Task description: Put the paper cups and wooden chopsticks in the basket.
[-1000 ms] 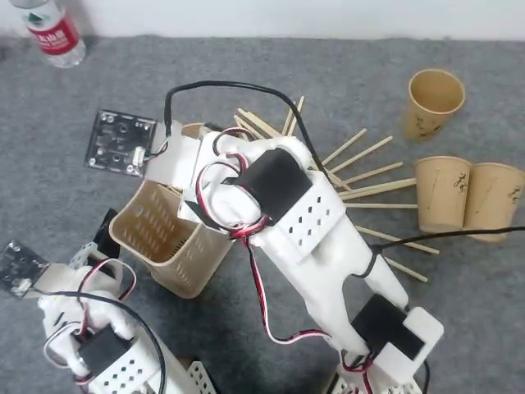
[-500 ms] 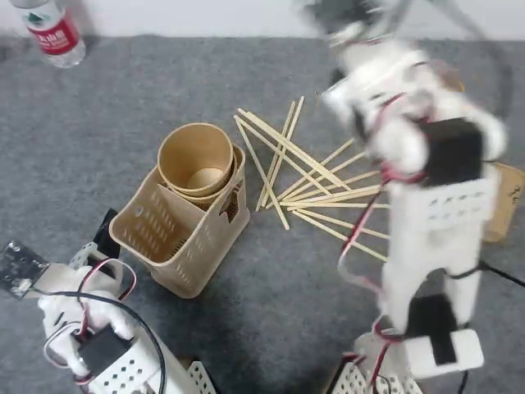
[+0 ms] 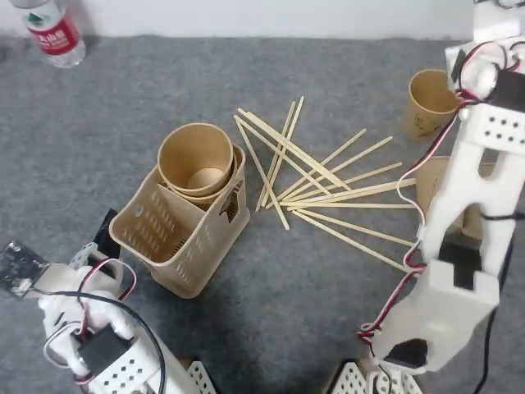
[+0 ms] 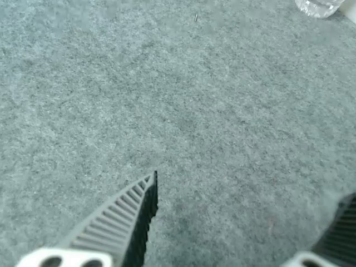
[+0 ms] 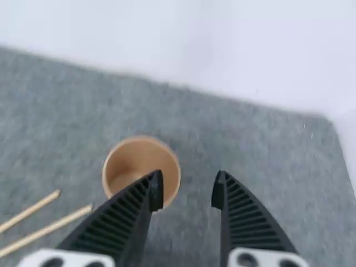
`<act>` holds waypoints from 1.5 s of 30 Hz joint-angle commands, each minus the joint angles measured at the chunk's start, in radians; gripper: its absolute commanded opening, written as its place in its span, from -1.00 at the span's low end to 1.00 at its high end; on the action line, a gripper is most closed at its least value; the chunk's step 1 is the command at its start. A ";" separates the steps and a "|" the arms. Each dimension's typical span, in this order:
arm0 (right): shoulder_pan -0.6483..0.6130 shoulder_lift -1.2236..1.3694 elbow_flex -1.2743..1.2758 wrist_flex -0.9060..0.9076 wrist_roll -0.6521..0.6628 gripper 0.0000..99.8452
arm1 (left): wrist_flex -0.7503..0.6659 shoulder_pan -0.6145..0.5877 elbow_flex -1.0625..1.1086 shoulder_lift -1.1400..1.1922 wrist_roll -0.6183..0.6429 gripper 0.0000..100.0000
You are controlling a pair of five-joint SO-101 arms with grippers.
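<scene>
Two stacked paper cups stand in the tan slotted basket at centre left. Several wooden chopsticks lie fanned on the grey carpet to its right. An upright paper cup stands at the far right, and another cup lies below it, partly hidden by my right arm. In the right wrist view my right gripper is open above the carpet, just beside the upright cup, with two chopstick ends nearby. My left gripper is open over bare carpet.
A water bottle stands at the back left corner, and its base shows in the left wrist view. My left arm sits at the front left, near the basket. A white wall borders the carpet at the back.
My right arm has swung from over the basket to the far right, by the upright cup. A cup that it covered now sits in the basket. The left arm has kept still.
</scene>
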 commanded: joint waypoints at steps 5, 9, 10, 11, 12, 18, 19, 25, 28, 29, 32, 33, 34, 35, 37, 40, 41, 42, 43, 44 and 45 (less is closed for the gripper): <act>-0.076 0.067 -0.029 0.104 0.106 -0.68 | -0.043 0.006 -0.001 -0.009 -0.014 -0.11; -0.119 0.142 -0.031 0.131 0.153 -0.69 | -0.043 0.006 -0.001 -0.009 -0.014 -0.11; -0.120 0.162 -0.035 0.131 0.158 -0.69 | -0.043 0.006 -0.001 -0.009 -0.014 -0.11; -0.120 0.182 -0.046 0.133 0.158 -0.69 | -0.043 0.006 -0.001 -0.009 -0.014 -0.11; -0.120 0.203 -0.061 0.139 0.157 -0.69 | -0.043 0.006 -0.001 -0.009 -0.014 -0.11; -0.113 0.295 -0.152 0.148 0.133 -0.69 | -0.043 0.006 0.001 -0.009 -0.014 -0.11; -0.111 0.308 -0.166 0.148 0.132 -0.69 | -0.043 0.006 0.001 -0.009 -0.014 -0.11; -0.105 0.406 -0.222 0.139 0.130 -0.69 | -0.043 0.006 0.001 -0.009 -0.014 -0.11; -0.097 0.479 -0.288 0.137 0.133 -0.69 | -0.043 0.006 0.001 -0.009 -0.014 -0.11; -0.091 0.506 -0.318 0.134 0.133 -0.69 | -0.043 0.006 0.001 -0.009 -0.014 -0.11; -0.079 0.593 -0.405 0.122 0.133 -0.69 | -0.043 0.006 0.001 -0.009 -0.014 -0.11; -0.077 0.621 -0.431 0.122 0.133 -0.69 | -0.043 0.006 0.001 -0.009 -0.014 -0.11; -0.074 0.650 -0.457 0.124 0.135 -0.69 | -0.043 0.006 0.001 -0.009 -0.014 -0.11; -0.073 0.677 -0.483 0.124 0.135 -0.69 | -0.043 0.006 0.001 -0.009 -0.014 -0.11; -0.070 0.731 -0.534 0.124 0.135 -0.70 | -0.043 0.006 0.001 -0.009 -0.014 -0.11; -0.070 0.792 -0.598 0.125 0.161 -0.84 | -0.043 0.006 0.001 -0.009 -0.014 -0.11; -0.070 0.809 -0.614 0.128 0.189 -0.91 | -0.043 0.006 0.001 -0.009 -0.014 -0.11; -0.071 0.825 -0.626 0.130 0.212 -0.99 | -0.043 0.006 0.001 -0.009 -0.014 -0.11; -0.073 0.835 -0.634 0.131 0.232 -0.99 | -0.043 0.006 0.001 -0.009 -0.014 -0.11; -0.073 0.842 -0.641 0.134 0.242 -0.97 | -0.043 0.006 0.001 -0.009 -0.014 -0.11; -0.071 0.845 -0.644 0.134 0.244 -0.98 | -0.043 0.006 0.001 -0.009 -0.014 -0.11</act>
